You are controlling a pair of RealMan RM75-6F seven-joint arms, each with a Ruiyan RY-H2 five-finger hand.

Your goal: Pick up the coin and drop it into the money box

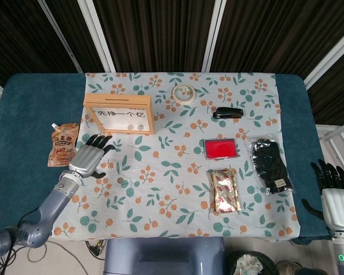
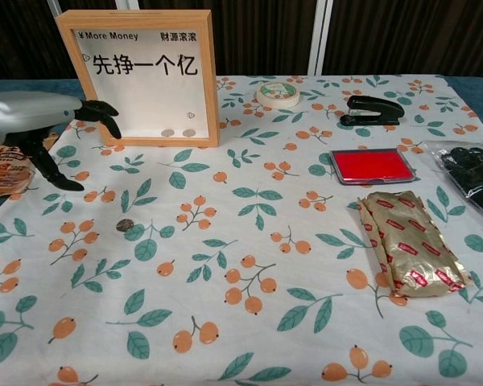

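The coin [image 1: 120, 180] [image 2: 125, 226] lies flat on the floral cloth, small and dull, in front of the money box. The money box [image 1: 119, 113] [image 2: 145, 76] is a wooden frame with a clear front, standing upright at the back left, with two coins on its floor. My left hand [image 1: 89, 156] [image 2: 40, 121] hovers over the cloth, fingers spread and holding nothing, left of and a little behind the coin. My right hand [image 1: 335, 197] stays off the table's right edge, fingers apart and empty.
A brown snack pouch [image 1: 63, 144] lies just left of my left hand. A tape roll [image 1: 183, 93], a black stapler [image 1: 228, 113], a red ink pad [image 1: 221, 148], a gold packet [image 1: 225, 190] and bagged black gloves [image 1: 270, 164] occupy the middle and right.
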